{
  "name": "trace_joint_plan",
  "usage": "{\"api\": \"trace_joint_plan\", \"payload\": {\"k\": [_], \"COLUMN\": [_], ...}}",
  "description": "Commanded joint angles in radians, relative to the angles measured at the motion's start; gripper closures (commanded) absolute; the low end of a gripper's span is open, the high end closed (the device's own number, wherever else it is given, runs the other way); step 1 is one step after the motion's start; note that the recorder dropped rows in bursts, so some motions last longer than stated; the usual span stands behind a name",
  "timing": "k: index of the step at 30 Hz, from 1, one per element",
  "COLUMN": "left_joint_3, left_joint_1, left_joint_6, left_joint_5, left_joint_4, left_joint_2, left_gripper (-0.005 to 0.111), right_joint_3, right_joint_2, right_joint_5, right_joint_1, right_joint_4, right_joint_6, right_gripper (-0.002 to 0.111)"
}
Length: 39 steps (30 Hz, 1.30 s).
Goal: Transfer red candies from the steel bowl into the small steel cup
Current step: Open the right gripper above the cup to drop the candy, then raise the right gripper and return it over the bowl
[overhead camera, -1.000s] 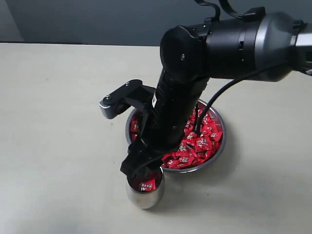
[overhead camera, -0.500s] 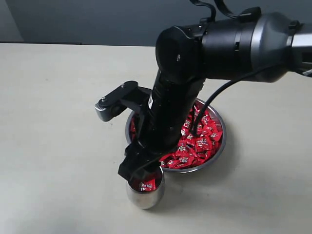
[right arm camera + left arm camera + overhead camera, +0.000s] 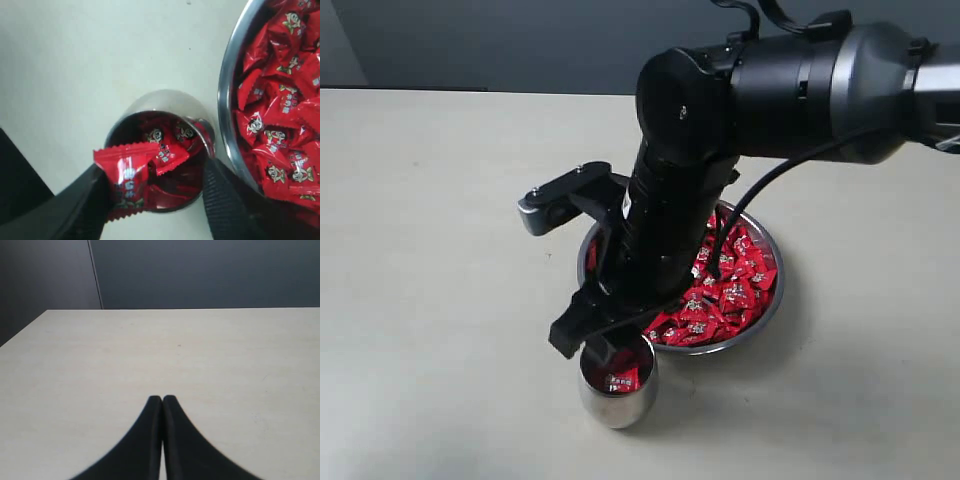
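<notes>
The steel bowl holds many red candies, seen up close as the pile of candies inside the bowl rim. The small steel cup stands just in front of the bowl, with a few candies inside. My right gripper hangs open right over the cup. One red candy clings to one finger of the right gripper, over the cup's rim; the other finger stands well apart from it. My left gripper is shut and empty over bare table.
The right arm's black body covers the near-left part of the bowl in the exterior view. A wrist camera bracket sticks out left of the arm. The beige table ends at a dark wall behind.
The right gripper's fingers have stayed apart above the cup, and the arm has shifted slightly left. The bowl and cup have stayed put.
</notes>
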<state>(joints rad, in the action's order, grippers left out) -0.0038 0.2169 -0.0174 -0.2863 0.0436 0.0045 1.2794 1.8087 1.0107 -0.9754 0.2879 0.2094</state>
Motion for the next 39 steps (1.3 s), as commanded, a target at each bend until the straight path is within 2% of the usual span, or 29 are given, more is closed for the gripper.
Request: {"api": "trace_joint_plan", "payload": {"k": [1,5,8,10,12,15,17,20,30,39], "left_joint_3": [0.004,0.004,0.004,0.004,0.004,0.004,0.004,0.004,0.004,0.004], "left_joint_1": [0.001,0.001,0.001,0.001,0.001,0.001,0.001,0.001,0.001,0.001], "left_joint_6": [-0.003,-0.003,-0.003,-0.003,-0.003,-0.003,-0.003,-0.003,-0.003,-0.003], "left_joint_5": [0.002,0.002,0.002,0.002,0.002,0.002,0.002,0.002,0.002,0.002], "left_joint_4": [0.001,0.001,0.001,0.001,0.001,0.001,0.001,0.001,0.001,0.001], "left_joint_2": [-0.004,-0.004,-0.004,-0.004,-0.004,-0.004,-0.004,-0.004,-0.004,-0.004], "left_gripper": [0.106,0.106,0.106,0.106,0.106,0.106,0.106,0.106,0.106,0.106], "right_joint_3": [0.024,0.02,0.023,0.022,0.026,0.017,0.022,0.022,0.022,0.022], "right_joint_2": [-0.011,-0.011,-0.004,-0.001,-0.004,-0.006,-0.001,0.004,0.002,0.002], "right_joint_5": [-0.027,-0.017,0.028,0.034,0.068,0.03,0.034,0.023,0.032,-0.064], "right_joint_1": [-0.002,-0.002,-0.002,-0.002,-0.002,-0.002,-0.002,-0.005,-0.003,-0.003], "right_joint_4": [-0.024,-0.039,-0.037,-0.064,-0.027,-0.03,-0.029,-0.039,-0.034,-0.048], "right_joint_6": [-0.026,-0.008,-0.072,-0.018,-0.071,0.041,-0.056,0.011,-0.008,-0.052], "right_gripper": [0.055,0.055,0.055,0.055,0.055,0.055,0.055,0.055,0.055,0.055]}}
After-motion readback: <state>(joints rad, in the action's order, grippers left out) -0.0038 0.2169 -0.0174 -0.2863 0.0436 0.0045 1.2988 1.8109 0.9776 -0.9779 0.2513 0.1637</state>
